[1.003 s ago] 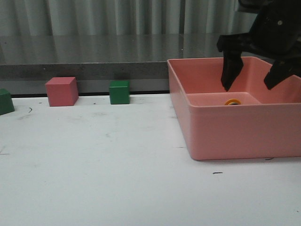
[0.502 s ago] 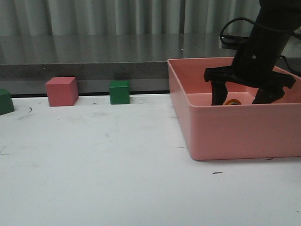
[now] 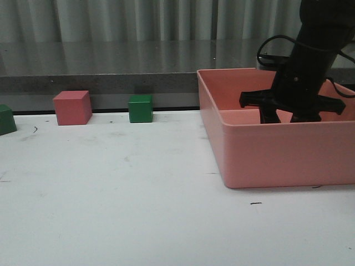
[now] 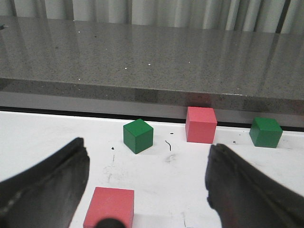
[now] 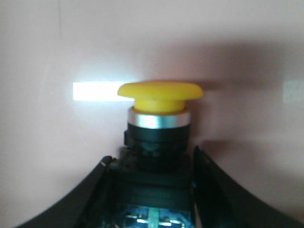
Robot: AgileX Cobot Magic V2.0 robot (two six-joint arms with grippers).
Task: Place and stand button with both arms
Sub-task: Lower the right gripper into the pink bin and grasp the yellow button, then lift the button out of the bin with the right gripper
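The button [image 5: 160,95] has a yellow mushroom cap, a silver-white collar, a black body and a bluish base; it lies inside the pink bin [image 3: 277,155]. In the right wrist view my right gripper [image 5: 153,159] has its black fingers [image 5: 102,175] pressed against both sides of the button's black body. In the front view the right gripper [image 3: 288,113] is lowered into the bin; its fingertips and the button are hidden behind the bin's front wall. My left gripper [image 4: 147,145] is open and empty above the white table, and is outside the front view.
A pink cube [image 3: 72,107] and a green cube [image 3: 140,108] stand along the table's back edge, another green cube [image 3: 6,119] at the far left. The left wrist view shows a pink cube [image 4: 110,206] near the fingers, a green cube [image 4: 138,136], a pink cube [image 4: 201,124] and a green cube [image 4: 265,131].
My right gripper has come down from above the bin into it, and its wide-open fingers have drawn together around the button. The cubes have not moved.
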